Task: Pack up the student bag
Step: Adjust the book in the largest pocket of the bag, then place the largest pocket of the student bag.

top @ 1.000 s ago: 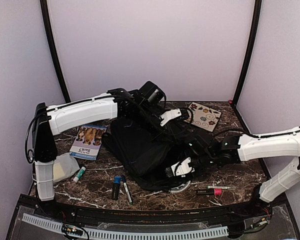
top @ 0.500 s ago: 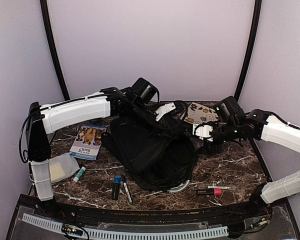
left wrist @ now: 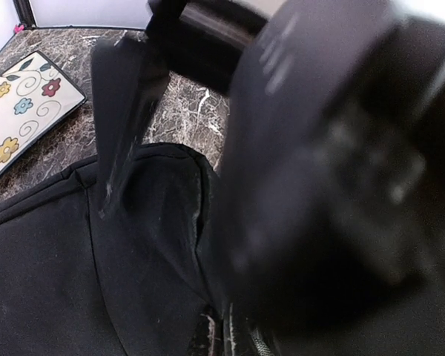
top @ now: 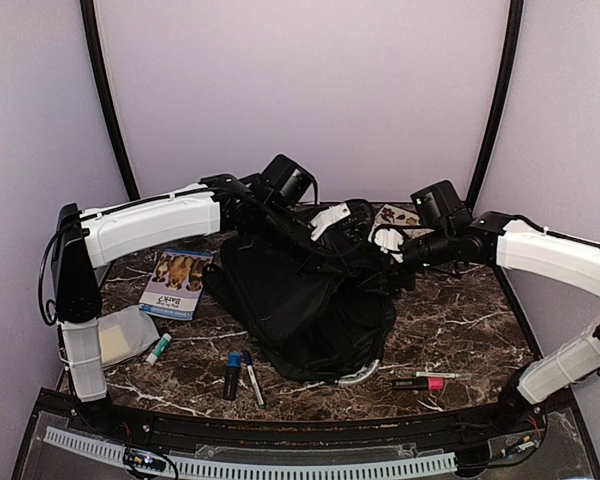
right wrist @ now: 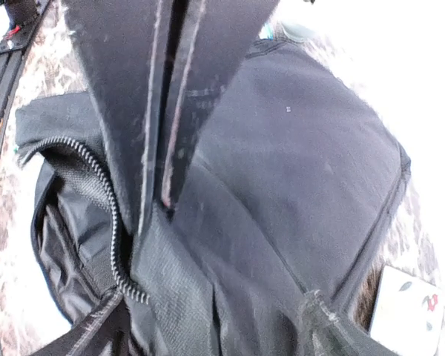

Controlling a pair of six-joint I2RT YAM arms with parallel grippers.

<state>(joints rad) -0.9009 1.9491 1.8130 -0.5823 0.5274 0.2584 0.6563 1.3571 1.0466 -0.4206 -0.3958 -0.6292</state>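
Observation:
The student bag (top: 300, 300), a large black backpack, lies in the middle of the table with its top raised at the back. My left gripper (top: 332, 222) reaches over it from the left and is shut on the bag's top fabric, holding it up. In the left wrist view black bag fabric (left wrist: 74, 267) fills the lower left and the fingers are lost in blur. My right gripper (top: 392, 252) hovers at the bag's back right edge, open. The right wrist view looks down on an open zipper (right wrist: 111, 222) and a strap (right wrist: 170, 96).
A dog-picture booklet (top: 177, 282) and a white packet (top: 120, 335) lie left of the bag. A green-capped glue stick (top: 159, 348), two markers (top: 240, 376) and a pink pen (top: 420, 383) lie near the front edge. A floral card (left wrist: 15, 111) sits at the back right.
My right arm has swung from the bag's near edge up to its back right top, jaws spreading on the way. The left arm has kept the bag's top about where it was.

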